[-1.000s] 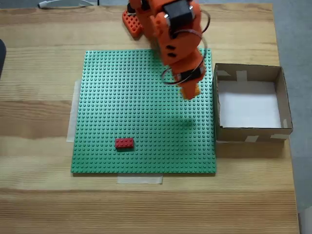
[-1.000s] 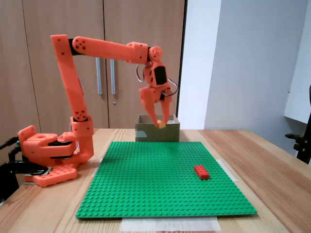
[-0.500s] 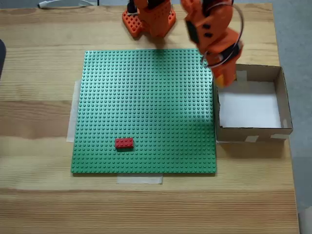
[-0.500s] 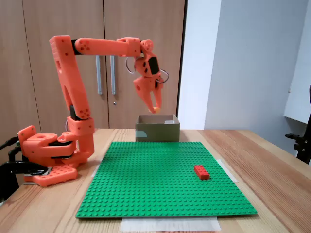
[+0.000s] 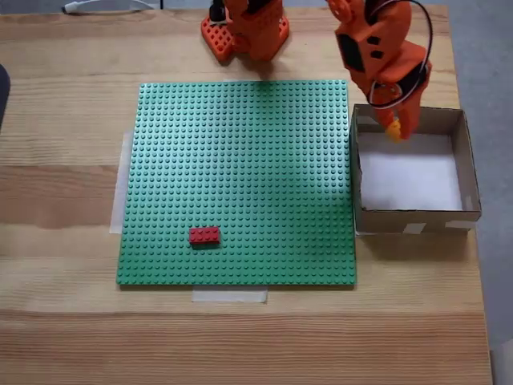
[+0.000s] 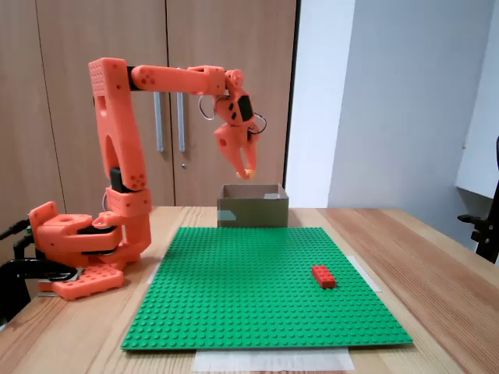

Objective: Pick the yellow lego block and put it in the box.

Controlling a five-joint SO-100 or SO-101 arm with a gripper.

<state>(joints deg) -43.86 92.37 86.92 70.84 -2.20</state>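
From above, the orange arm reaches out over the far-left corner of the box (image 5: 465, 168), and the jaws (image 5: 394, 128) point down with the yellow lego block (image 5: 393, 128) clamped between their tips, only a small yellow-orange bit of it showing. The block hangs in the air above the box's white floor, just inside the wall that runs along the green baseplate (image 5: 240, 176), close to the far wall with its pale tape patch. From the front view the jaws (image 6: 249, 173) sit well above the box (image 6: 251, 209), tilted slightly, with the yellow lego block (image 6: 249, 173) a small bright spot at their tips, clear of the cardboard rim below. The box stands on the wooden bench (image 5: 64, 305) touching, or all but touching, the right edge of the baseplate in the top-down view; at the front view it is at the far end of the plate. A red brick (image 5: 204, 235) rests flat on the baseplate toward its lower left in the top-down view, well apart from the box; in the front view the same red brick (image 6: 323, 276) lies at the right side of the plate. The arm's base (image 6: 74, 249) sits at the left of the bench in the front view, in front of wooden cabinet doors (image 6: 47, 93), and strips of pale tape (image 5: 229, 295) hold the baseplate's edges down
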